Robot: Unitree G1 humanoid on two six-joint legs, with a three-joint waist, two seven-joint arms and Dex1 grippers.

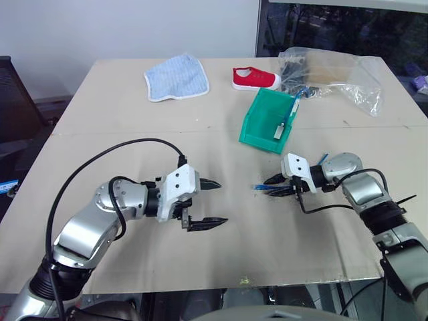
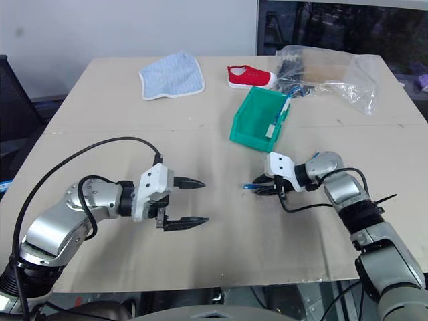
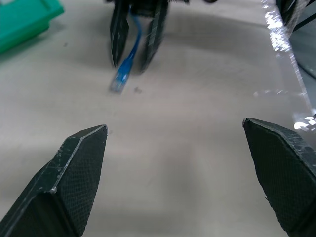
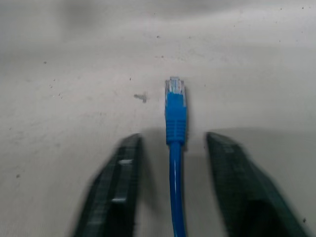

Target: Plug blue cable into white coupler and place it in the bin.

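In my head view the left hand (image 1: 208, 203) sits lower left of centre, fingers wide apart and empty, aimed at the right hand (image 1: 275, 184) across a bare strip of worktop (image 1: 134, 120). The cable (image 4: 175, 128) runs between the right hand's parted fingers without touching either, its clear plug poking past the tips just above the worktop. The bin (image 1: 264, 120) stands above centre with a second cable and white block inside. Behind it lie a red shoe (image 1: 254, 78), a striped cloth (image 1: 176, 77) and a clear bag (image 1: 334, 77).
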